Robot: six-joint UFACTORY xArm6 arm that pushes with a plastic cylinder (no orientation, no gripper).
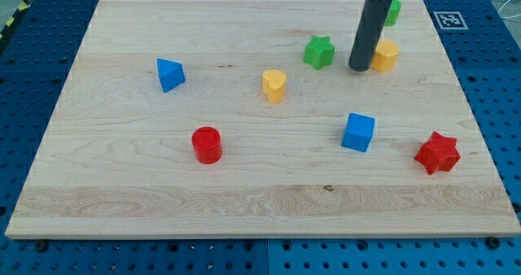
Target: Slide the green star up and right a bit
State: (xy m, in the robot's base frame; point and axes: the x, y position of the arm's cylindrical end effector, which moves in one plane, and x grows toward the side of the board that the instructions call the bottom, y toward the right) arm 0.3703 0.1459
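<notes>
Standing on the wooden board point(244, 185), my tip point(359, 67) sits between the green star point(319, 52) on the view's left and a yellow block point(385, 54) touching it on the right; it is a bare rod, gripping nothing. A green block point(394, 12) peeks from behind the rod. Farther off lie a yellow heart point(275, 85), blue cube point(358, 132), red star point(437, 153), red cylinder point(207, 145) and blue wedge point(169, 74). A black-and-white marker tag point(450, 19) sits off the board's top-right corner; no writing is readable.
</notes>
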